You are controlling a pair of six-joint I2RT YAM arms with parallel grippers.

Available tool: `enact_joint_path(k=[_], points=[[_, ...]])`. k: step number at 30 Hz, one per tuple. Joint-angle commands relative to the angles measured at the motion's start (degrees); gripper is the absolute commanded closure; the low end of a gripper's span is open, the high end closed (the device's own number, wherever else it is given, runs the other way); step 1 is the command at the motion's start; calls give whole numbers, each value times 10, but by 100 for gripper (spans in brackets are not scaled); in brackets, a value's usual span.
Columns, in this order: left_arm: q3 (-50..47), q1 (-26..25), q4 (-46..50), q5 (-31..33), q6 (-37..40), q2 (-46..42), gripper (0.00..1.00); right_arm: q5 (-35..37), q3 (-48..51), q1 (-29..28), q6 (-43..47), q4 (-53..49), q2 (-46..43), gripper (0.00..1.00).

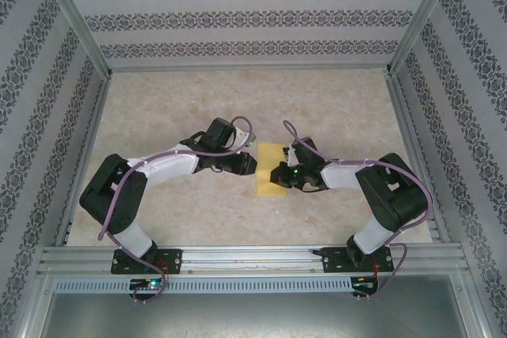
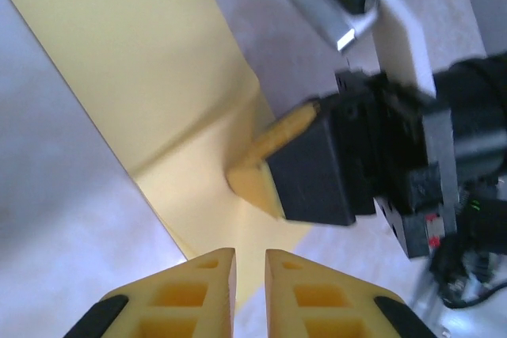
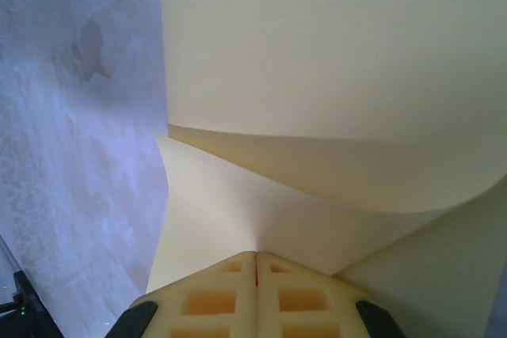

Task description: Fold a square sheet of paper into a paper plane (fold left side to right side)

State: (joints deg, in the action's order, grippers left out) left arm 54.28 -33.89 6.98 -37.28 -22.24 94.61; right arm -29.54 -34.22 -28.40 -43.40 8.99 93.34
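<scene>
Square sheet of paper (image 1: 269, 154) lying mid-tabletop (image 1: 333, 108) between both arms, right gripper (image 3: 255, 257) pressed together pinching its lifted flap, left gripper (image 2: 250, 260) slightly spread over its edge, holding nothing

The sheet of paper (image 1: 272, 170) is thin, smooth, matt yellow paper. The table (image 1: 238, 108) is pale, speckled and matt, like stone. The rail (image 1: 253, 257) at six o'clock is brushed metal. The left gripper (image 2: 250, 257) has matt yellow plastic fingers (image 2: 190, 294); the arm covers (image 1: 168, 167) are glossy black and white plastic.
</scene>
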Motion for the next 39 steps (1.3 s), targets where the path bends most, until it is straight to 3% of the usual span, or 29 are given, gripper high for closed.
enact_joint_path(k=[1, 12, 39], points=[[-20, -22, -59, -72, -78, 14, 86, 29, 23, -7, 1, -52, 4, 100], [-3, -47, -70, -76, -85, 85, 89, 29, 22, -8, 3, -51, 11, 100], [-11, -47, -38, -28, -57, 120, 89, 24, 17, -7, 8, -56, 19, 100]])
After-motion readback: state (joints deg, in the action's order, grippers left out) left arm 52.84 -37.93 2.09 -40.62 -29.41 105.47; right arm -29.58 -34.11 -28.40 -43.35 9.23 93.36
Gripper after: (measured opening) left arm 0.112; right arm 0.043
